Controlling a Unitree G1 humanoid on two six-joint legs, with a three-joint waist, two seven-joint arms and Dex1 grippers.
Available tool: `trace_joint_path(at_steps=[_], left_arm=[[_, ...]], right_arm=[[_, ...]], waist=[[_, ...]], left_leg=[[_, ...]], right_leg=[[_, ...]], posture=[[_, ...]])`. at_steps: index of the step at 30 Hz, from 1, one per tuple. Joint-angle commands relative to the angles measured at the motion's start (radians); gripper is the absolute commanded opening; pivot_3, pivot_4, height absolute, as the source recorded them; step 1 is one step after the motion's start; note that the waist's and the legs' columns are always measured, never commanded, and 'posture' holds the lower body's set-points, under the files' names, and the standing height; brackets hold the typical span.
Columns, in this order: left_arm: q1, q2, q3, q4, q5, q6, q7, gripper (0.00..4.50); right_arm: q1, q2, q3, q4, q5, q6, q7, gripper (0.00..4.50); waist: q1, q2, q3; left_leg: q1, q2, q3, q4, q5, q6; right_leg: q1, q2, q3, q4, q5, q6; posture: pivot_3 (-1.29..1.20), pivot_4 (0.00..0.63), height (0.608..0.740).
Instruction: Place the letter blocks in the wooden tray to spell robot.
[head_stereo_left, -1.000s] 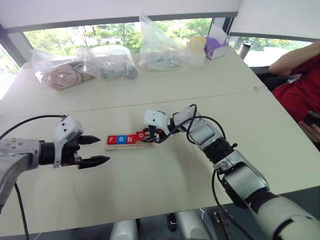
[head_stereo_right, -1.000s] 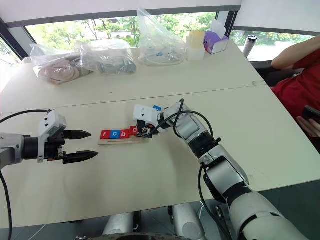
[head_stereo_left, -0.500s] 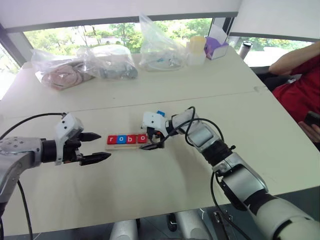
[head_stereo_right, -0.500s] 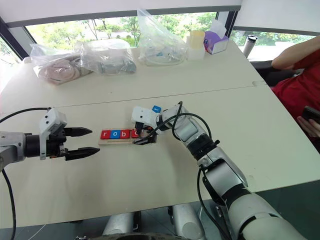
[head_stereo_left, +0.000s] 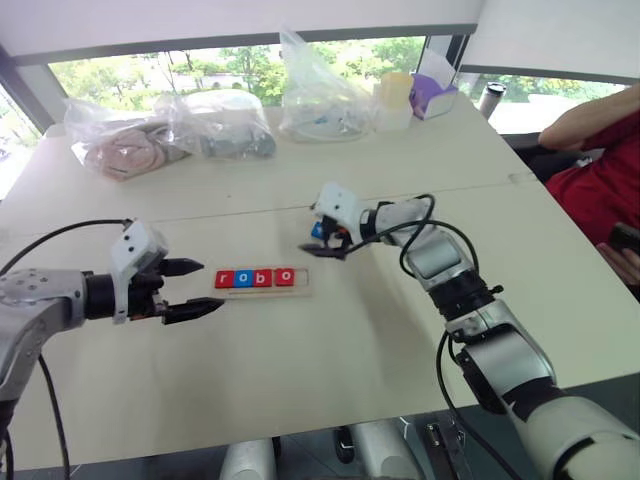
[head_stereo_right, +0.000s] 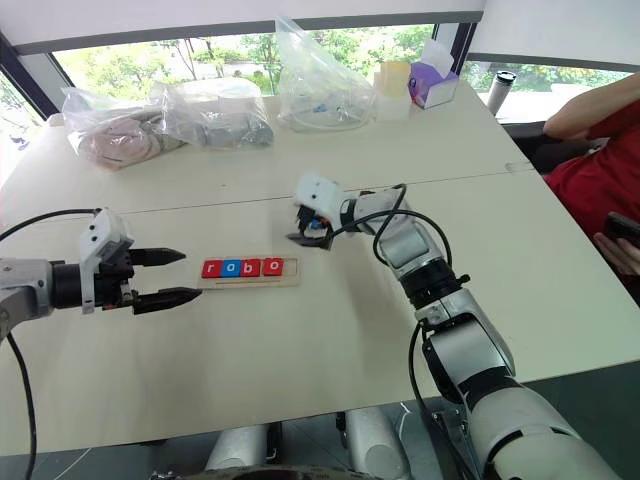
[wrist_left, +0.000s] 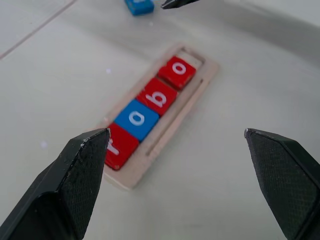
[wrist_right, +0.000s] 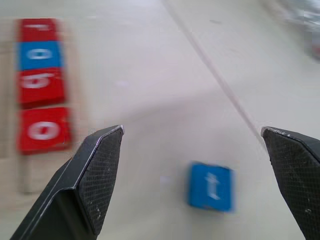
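Both claws gape empty: right gripper (wrist_right: 192, 145) over the blue square t tile (wrist_right: 210, 186); left gripper (wrist_left: 177, 137) faces the pale wooden tray (wrist_left: 186, 102) holding red r, blue o, red b, red o.

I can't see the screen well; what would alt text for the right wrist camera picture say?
A blue letter block marked t lies on the pale table between the right gripper's two open black fingers. Off to one side, four blocks, red, blue, red, red, sit in the wooden tray.

Lighting: bright daylight from windows (head_stereo_left: 200, 65) behind desk (head_stereo_left: 350, 340); soft shadows. Right wrist view motion-blurred; left wrist foreground soft.
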Motion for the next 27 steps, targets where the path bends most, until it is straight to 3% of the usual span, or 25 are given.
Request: trace_joint_path(at_steps=[1, 14, 17, 22, 27], left_arm=[[-0.051, -0.007, -0.001, 0.011, 0.004, -0.020, 0.014, 4.50], [-0.139, -0.031, -0.037, 0.034, 0.010, -0.018, 0.022, 4.50], [-0.132, -0.030, -0.041, 0.032, 0.016, -0.021, 0.024, 4.50], [-0.113, -0.024, -0.035, 0.024, 0.019, -0.019, 0.023, 4.50], [-0.110, -0.036, -0.047, 0.012, 0.031, -0.030, 0.032, 4.50]], right_arm=[[-0.011, 0.014, -0.070, 0.060, 0.039, 0.035, -0.064, 4.46], [-0.036, 0.103, -0.082, 0.294, 0.055, -0.032, -0.091, 4.46], [-0.052, 0.108, -0.079, 0.356, 0.041, -0.076, -0.107, 3.66], [-0.067, 0.109, -0.087, 0.389, 0.048, -0.099, -0.106, 1.15], [-0.026, 0.089, -0.108, 0.277, 0.056, -0.071, -0.149, 1.16]], waist=[[0.000, 0.000, 0.000], [-0.004, 0.000, 0.000], [-0.003, 0.000, 0.000], [-0.002, 0.000, 0.000], [-0.001, 0.000, 0.000]], left_leg=[[0.000, 0.000, 0.000, 0.000, 0.000, 0.000], [0.000, 0.000, 0.001, -0.001, 0.000, 0.000], [0.001, 0.000, 0.001, -0.001, 0.000, 0.000], [0.001, 0.000, 0.001, -0.001, 0.000, 0.000], [0.001, 0.000, 0.001, -0.001, 0.000, 0.000]], right_leg=[[0.000, 0.000, 0.000, 0.000, 0.000, 0.000], [0.000, 0.001, 0.002, 0.000, 0.002, 0.003], [0.000, 0.001, 0.002, 0.000, 0.001, 0.002], [0.000, 0.001, 0.003, 0.000, 0.001, 0.002], [0.000, 0.001, 0.003, 0.000, 0.001, 0.002]], posture=[[0.00, 0.150, 0.739], [0.00, 0.150, 0.739], [0.00, 0.150, 0.739], [0.00, 0.150, 0.739], [0.00, 0.150, 0.739]])
